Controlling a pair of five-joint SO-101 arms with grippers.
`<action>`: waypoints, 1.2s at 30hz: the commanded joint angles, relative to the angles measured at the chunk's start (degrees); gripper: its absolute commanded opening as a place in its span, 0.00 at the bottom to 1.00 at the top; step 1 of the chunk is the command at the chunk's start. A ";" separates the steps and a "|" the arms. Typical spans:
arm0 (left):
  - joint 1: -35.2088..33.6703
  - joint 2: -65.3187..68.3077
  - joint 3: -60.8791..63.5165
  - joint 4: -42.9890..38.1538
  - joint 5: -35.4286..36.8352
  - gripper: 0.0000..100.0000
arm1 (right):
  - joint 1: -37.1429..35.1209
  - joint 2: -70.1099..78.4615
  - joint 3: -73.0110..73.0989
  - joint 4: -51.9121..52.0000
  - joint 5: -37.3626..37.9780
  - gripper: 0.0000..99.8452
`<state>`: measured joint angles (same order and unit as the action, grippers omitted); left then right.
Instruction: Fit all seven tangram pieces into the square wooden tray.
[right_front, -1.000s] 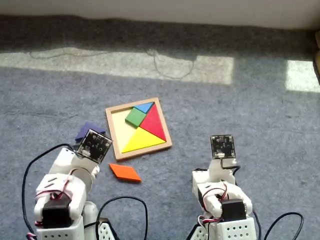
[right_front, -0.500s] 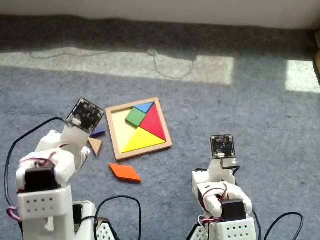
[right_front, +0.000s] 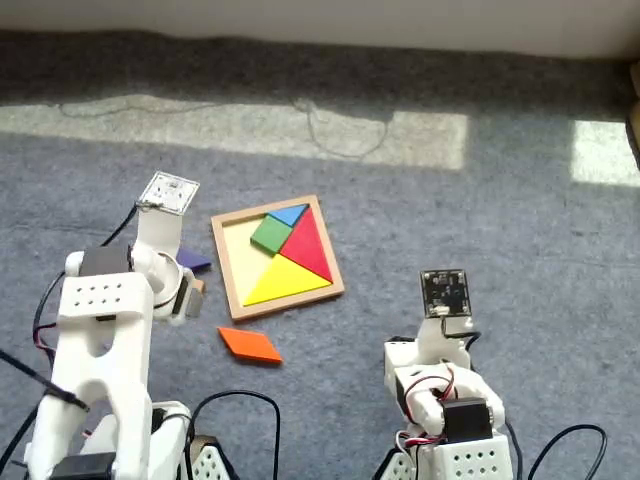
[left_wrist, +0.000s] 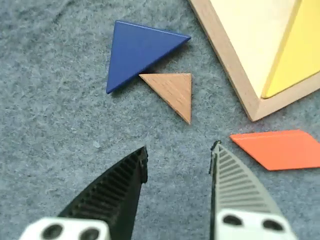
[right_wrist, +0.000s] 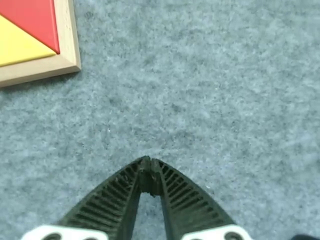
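Grey carpet is serving as your work surface, with sunlight falling across its far side. You are roughly halfway. The square wooden tray (right_front: 222, 265) is holding four pieces: red triangle (right_front: 308, 245), yellow triangle (right_front: 280, 280), green square (right_front: 270, 233) and small blue triangle (right_front: 290, 213). Its pale corner is waiting unfilled.

Three pieces are lying outside, near the tray: dark blue triangle (left_wrist: 137, 50) touching wooden triangle (left_wrist: 175, 90), and orange parallelogram (left_wrist: 277, 147).

Your left gripper (left_wrist: 180, 148) is hovering just short of the wooden triangle, jaws standing apart and holding nothing. Your right gripper (right_wrist: 150, 165) is hanging over the carpet, pinched closed and empty.

Compared with a second ago, the left arm has been descending and turning its wrist beside the loose triangles. The right arm and every piece are staying put.
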<state>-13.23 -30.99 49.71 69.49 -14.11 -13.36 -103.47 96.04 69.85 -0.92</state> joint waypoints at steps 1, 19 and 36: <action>0.84 4.88 -2.77 -4.92 4.04 0.22 | 0.66 -0.40 8.75 0.22 -0.35 0.01; 1.71 20.53 -3.21 -18.02 5.19 0.21 | 0.66 -0.40 8.75 0.22 -0.35 0.01; 1.98 21.23 -4.70 -20.13 17.67 0.22 | 0.66 -0.40 8.75 0.22 -0.35 0.01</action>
<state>-12.18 -9.80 46.46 50.15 2.77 -13.36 -103.47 96.04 69.85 -0.92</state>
